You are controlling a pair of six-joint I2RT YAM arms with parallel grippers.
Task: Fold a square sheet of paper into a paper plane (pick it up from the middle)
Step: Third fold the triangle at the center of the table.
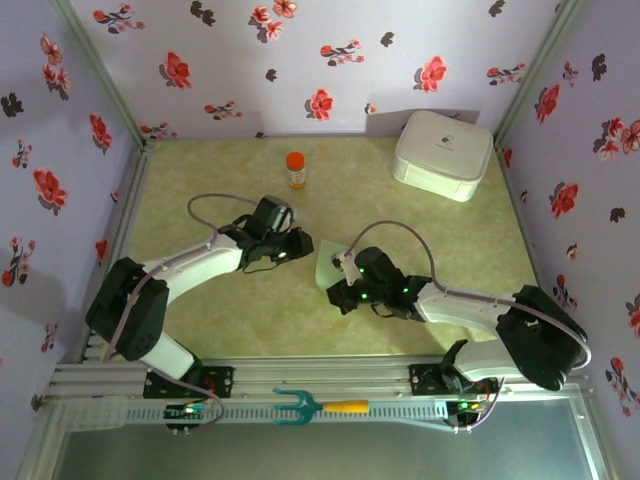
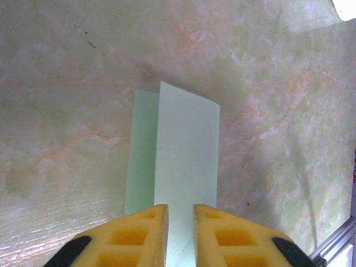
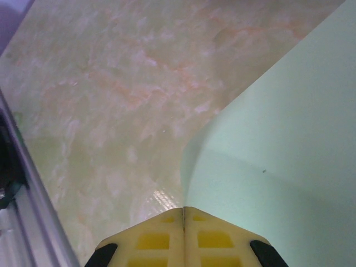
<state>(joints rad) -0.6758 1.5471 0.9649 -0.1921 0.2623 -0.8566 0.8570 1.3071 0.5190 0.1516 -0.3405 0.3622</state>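
The square sheet of paper (image 1: 328,262) is pale mint green and folded, held up off the table in my right gripper, between my two grippers. In the left wrist view the paper (image 2: 186,156) is a narrow doubled strip with one layer offset to the left, running toward the camera and under the fingertips. My left gripper (image 2: 181,207) stands over its near end, jaws a narrow gap apart with paper showing in the gap. My left gripper (image 1: 303,243) is just left of the sheet. My right gripper (image 3: 183,208) is shut, and the paper (image 3: 278,156) curves up from its seam. The right gripper (image 1: 342,280) is at the sheet's near right side.
A white rounded box (image 1: 443,153) stands at the back right and a small orange-capped bottle (image 1: 295,169) at the back centre. A teal fork-shaped tool (image 1: 300,406) with a yellow handle lies on the front rail. Flowered walls close in three sides.
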